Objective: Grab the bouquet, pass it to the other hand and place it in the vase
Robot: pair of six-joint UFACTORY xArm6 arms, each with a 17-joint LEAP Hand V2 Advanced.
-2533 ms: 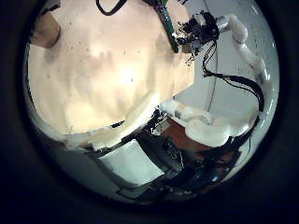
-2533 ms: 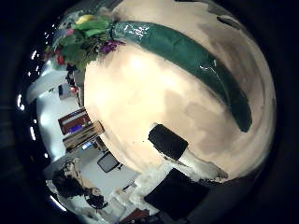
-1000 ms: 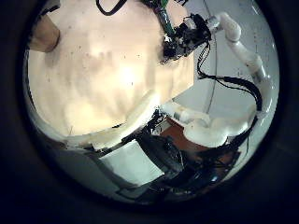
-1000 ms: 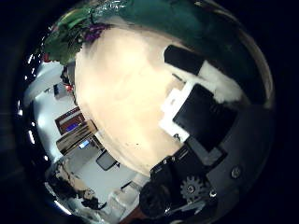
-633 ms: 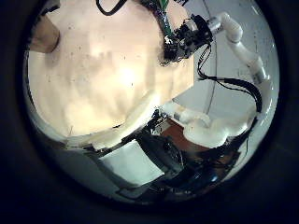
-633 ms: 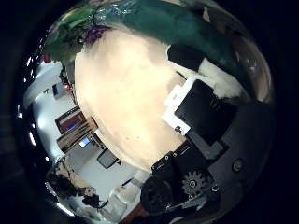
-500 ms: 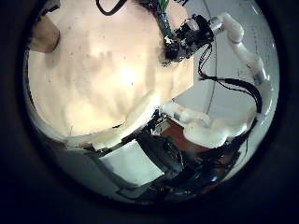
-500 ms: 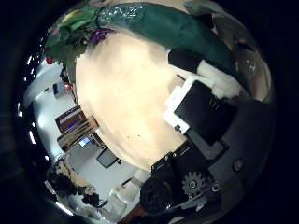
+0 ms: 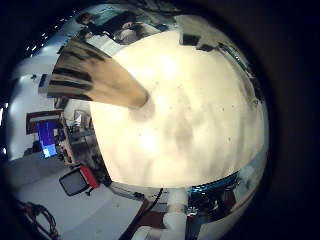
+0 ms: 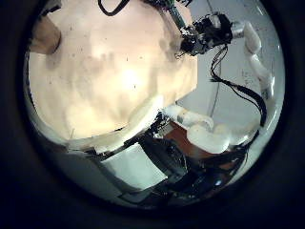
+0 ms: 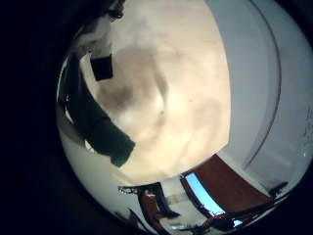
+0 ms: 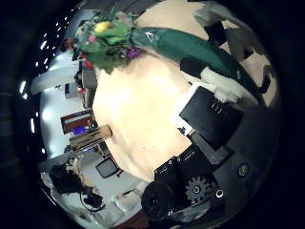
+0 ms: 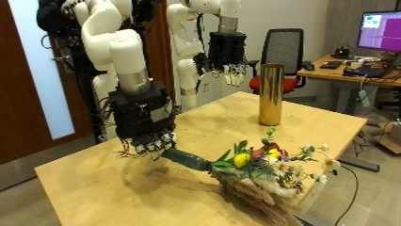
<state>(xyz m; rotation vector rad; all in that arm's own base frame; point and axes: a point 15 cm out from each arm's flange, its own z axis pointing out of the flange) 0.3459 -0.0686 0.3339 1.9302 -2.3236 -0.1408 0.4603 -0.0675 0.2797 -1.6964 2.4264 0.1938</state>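
In the outside view the bouquet (image 13: 257, 162), yellow, pink and white flowers in a dark green wrap, lies slanted over the wooden table (image 13: 113, 184). My right hand (image 13: 148, 132) is over the stem end of the wrap. The wrap also shows in the right little finger side palm view (image 11: 93, 122). The tall brass vase (image 13: 269, 94) stands upright at the table's far side. My left hand (image 13: 227, 58) hangs open above the table near the vase (image 9: 100, 80).
A black office chair (image 13: 291, 52) and a desk with a monitor (image 13: 378, 28) stand behind the table.
My right hand's fingers have curled over the green wrap. The hand has shifted over the bouquet, and the flowers now show more fully in its thumb side view. The left hand has stayed put.
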